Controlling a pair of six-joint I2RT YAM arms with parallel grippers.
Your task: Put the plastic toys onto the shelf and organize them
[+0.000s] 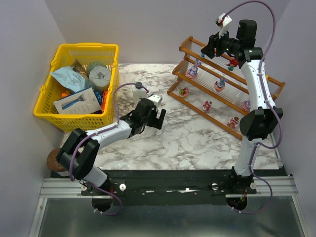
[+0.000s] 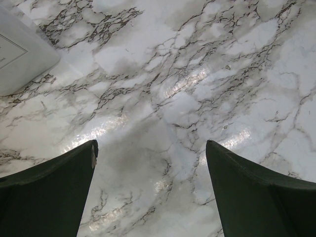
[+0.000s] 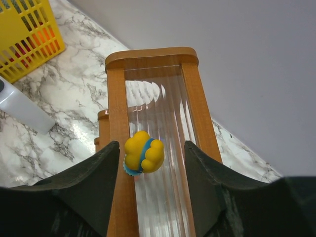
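Observation:
The shelf stands slanted at the back right, with wooden rails and clear ribbed panels. Several small toys sit on its tiers, among them a purple bunny, a red figure and a pink one. My right gripper hovers over the top tier's left end. In the right wrist view it is open, with a yellow toy lying on the clear panel against the rail, between the fingers and free of them. My left gripper is open and empty over the marble.
A yellow mesh basket full of packets stands at the back left. A white bottle with a black cap stands just behind my left gripper and shows in the left wrist view. A brown object lies at the left table edge.

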